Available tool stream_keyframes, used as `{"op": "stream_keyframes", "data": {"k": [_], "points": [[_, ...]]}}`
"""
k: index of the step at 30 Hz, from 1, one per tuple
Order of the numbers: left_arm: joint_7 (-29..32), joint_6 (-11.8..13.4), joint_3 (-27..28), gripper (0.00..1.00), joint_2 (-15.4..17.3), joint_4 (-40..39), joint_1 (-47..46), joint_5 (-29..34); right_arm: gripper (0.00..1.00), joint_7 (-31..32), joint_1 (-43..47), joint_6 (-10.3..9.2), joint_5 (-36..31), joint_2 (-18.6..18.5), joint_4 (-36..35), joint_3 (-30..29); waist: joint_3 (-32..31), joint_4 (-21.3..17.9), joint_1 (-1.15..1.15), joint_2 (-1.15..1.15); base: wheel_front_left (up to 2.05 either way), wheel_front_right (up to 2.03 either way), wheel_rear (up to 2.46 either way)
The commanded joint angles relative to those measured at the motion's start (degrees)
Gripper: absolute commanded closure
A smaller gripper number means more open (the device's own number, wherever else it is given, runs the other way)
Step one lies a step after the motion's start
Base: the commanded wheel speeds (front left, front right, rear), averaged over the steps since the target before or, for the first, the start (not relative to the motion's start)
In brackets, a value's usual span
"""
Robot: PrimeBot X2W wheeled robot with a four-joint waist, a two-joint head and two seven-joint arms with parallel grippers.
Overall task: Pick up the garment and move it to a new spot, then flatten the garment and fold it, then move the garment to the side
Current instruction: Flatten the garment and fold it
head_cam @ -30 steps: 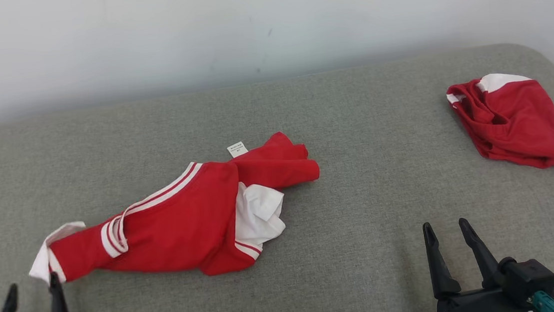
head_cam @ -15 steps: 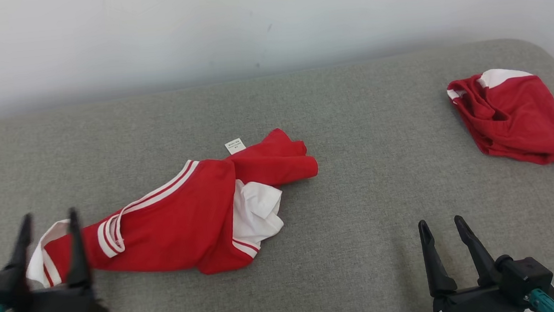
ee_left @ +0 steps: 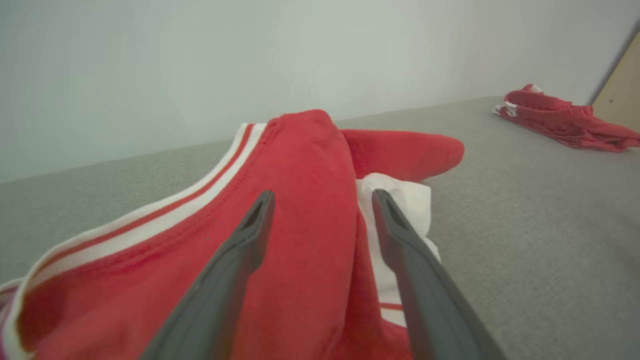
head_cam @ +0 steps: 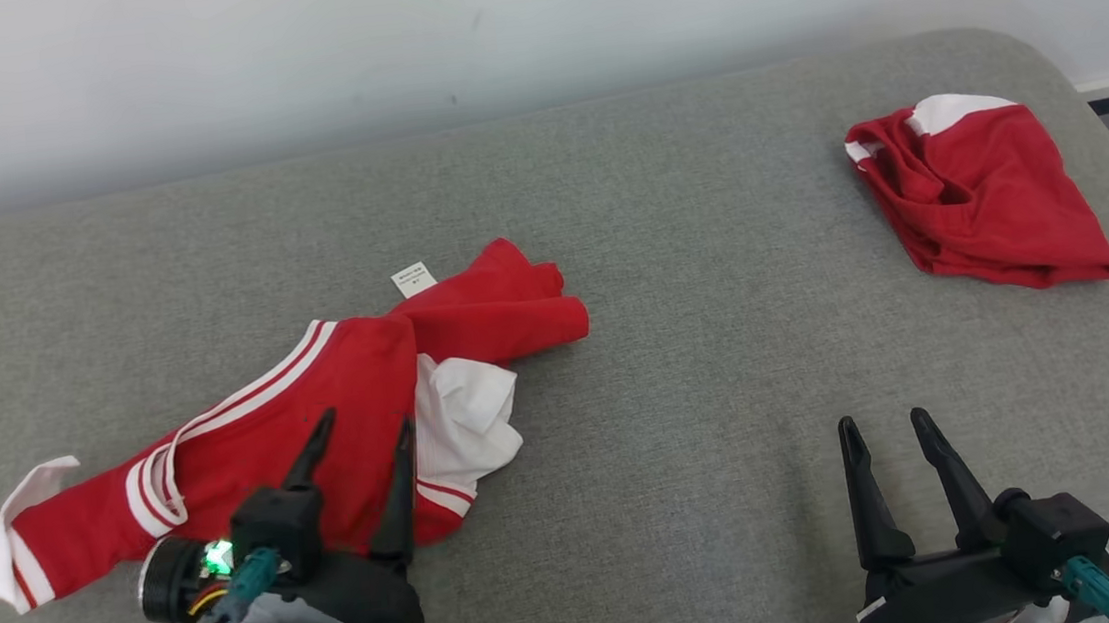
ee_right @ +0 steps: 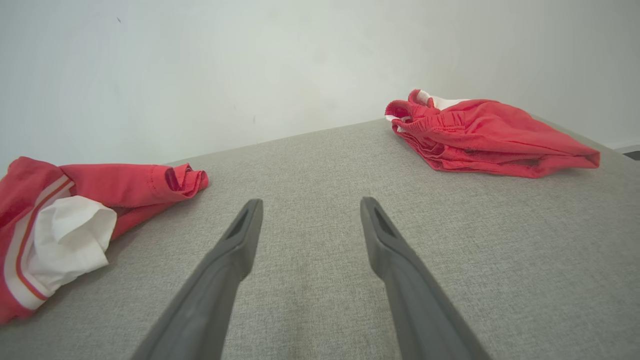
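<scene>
- The left gripper [head_cam: 367, 423] [ee_left: 324, 195] is seen with its two dark fingers [ee_left: 235, 260] spread wide apart, above the near left part of the grey cushion [head_cam: 669, 241].
- Nothing is pinched between these fingers. They are held over the garment [head_cam: 255, 448] [ee_left: 300, 165], on either side of a raised red fold; whether the cloth is touched cannot be told.
- The garment, red with white stripes, is found crumpled on the left half of the cushion, stretched from the near left edge towards the cushion's middle.
- A bunch of white lining [head_cam: 463, 410] is exposed on the garment's side towards the cushion's middle, and a small white label [head_cam: 413, 280] is laid at its far edge.
- The right gripper [head_cam: 882, 420] [ee_right: 311, 201] is likewise spread and empty, held above bare fabric at the near right part of the cushion, well apart from the garment [ee_right: 125, 187].
- A second garment [head_cam: 986, 198] [ee_left: 565, 120] [ee_right: 480, 137], red with a white patch, is bundled near the cushion's far right corner.
- The cushion's far edge is met by a pale wall [head_cam: 390, 35].
</scene>
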Motion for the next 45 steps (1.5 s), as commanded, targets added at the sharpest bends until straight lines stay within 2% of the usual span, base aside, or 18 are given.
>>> {"op": "stream_keyframes", "data": {"k": [1,7,8,9,10,11,16,20,23,28,32,35,40,41,42,43,45], "points": [[0.2,0.4,-1.0,0.00,-0.2,2.4,-1.3,1.4,0.00,-0.1,-0.5,-0.11,0.5,0.1,-0.2,-0.1,0.8,-1.0,-0.01,0.00,0.00,0.00,0.00],[-0.3,0.8,-2.6,0.00,-0.7,9.1,-3.7,3.2,0.00,-0.1,-0.7,-0.11,0.6,0.1,-0.1,0.1,1.5,-2.2,-0.01,0.00,0.00,0.00,0.00],[-0.4,0.7,-2.5,0.03,-0.9,10.1,-4.1,2.9,0.00,-0.1,-0.7,-0.11,0.6,0.1,-0.1,0.0,1.5,-2.3,-0.01,0.00,0.00,0.00,0.00],[-0.8,0.6,-2.4,0.51,-1.0,10.7,-4.6,2.8,0.00,-0.1,-0.7,-0.11,0.6,0.1,-0.1,-0.1,1.6,-2.4,-0.01,0.00,0.00,0.00,0.00],[-1.2,0.7,-2.4,0.95,-1.1,11.4,-5.0,2.7,0.00,-0.1,-0.7,-0.11,0.5,0.1,-0.1,-0.1,1.5,-2.4,-0.01,0.00,0.00,0.00,0.00],[-1.5,0.7,-2.3,1.00,-1.4,12.1,-5.2,2.4,0.00,-0.1,-0.7,-0.11,0.5,0.1,0.0,-0.3,1.4,-2.3,-0.01,0.00,0.00,0.00,0.00],[-3.2,0.1,-1.2,1.00,-2.2,13.2,-6.0,0.8,0.00,-0.1,-0.1,-0.11,0.2,0.1,0.0,-0.8,0.6,-1.2,-0.01,0.00,0.00,0.00,0.00],[-4.5,-1.1,0.6,1.00,-2.7,9.9,-4.0,-1.4,0.00,-0.1,1.0,-0.11,0.1,0.1,0.1,-1.1,-0.9,0.9,-0.01,0.00,0.00,0.00,0.00],[-4.9,-0.9,1.9,1.00,-2.0,5.0,-0.4,-2.4,0.00,-0.1,1.7,-0.11,0.1,0.1,0.2,-1.1,-2.1,2.8,-0.01,0.00,0.00,0.00,0.00],[-5.1,1.1,4.1,1.00,-1.1,-4.4,8.9,-4.0,0.00,-0.1,2.8,-0.11,0.2,0.1,0.3,-1.2,-3.4,5.7,-0.01,0.00,0.00,0.00,0.00],[-5.1,2.5,5.8,1.00,-2.1,-9.5,16.7,-6.9,0.00,-0.1,3.1,-0.11,-0.1,0.1,0.5,-1.2,-4.0,7.6,-0.01,0.00,0.00,0.00,0.00],[-5.1,3.0,6.7,1.00,-2.4,-10.8,21.1,-8.2,0.00,-0.1,3.5,-0.11,-0.4,0.1,0.5,-1.2,-4.4,8.5,-0.01,0.00,0.00,0.00,0.00],[-5.2,1.6,6.3,1.00,-3.9,-8.3,25.2,-9.5,0.00,-0.1,3.9,-0.11,-0.9,0.1,0.8,-1.4,-4.7,9.6,-0.01,0.00,0.00,0.00,0.00],[-5.2,1.5,6.2,0.72,-4.2,-7.4,25.5,-9.2,0.00,-0.1,4.0,-0.11,-1.0,0.1,0.9,-1.4,-4.8,9.7,-0.01,0.00,0.00,0.00,0.00],[-5.2,1.3,6.5,0.49,-4.8,-6.7,25.6,-9.5,0.00,-0.1,4.1,-0.11,-1.0,0.1,0.9,-1.4,-4.9,9.8,-0.01,0.00,0.00,0.00,0.00],[-5.2,1.0,6.4,0.00,-5.1,-5.3,26.1,-9.5,0.00,-0.1,4.1,-0.11,-1.1,0.1,1.0,-1.3,-5.1,9.8,-0.01,0.00,0.00,0.00,0.00],[-5.2,0.6,7.3,0.00,-5.7,-4.8,26.0,-8.9,0.00,-0.1,4.2,-0.11,-1.1,0.1,1.1,-1.1,-5.4,9.8,-0.01,0.00,0.00,0.00,0.00]]}}
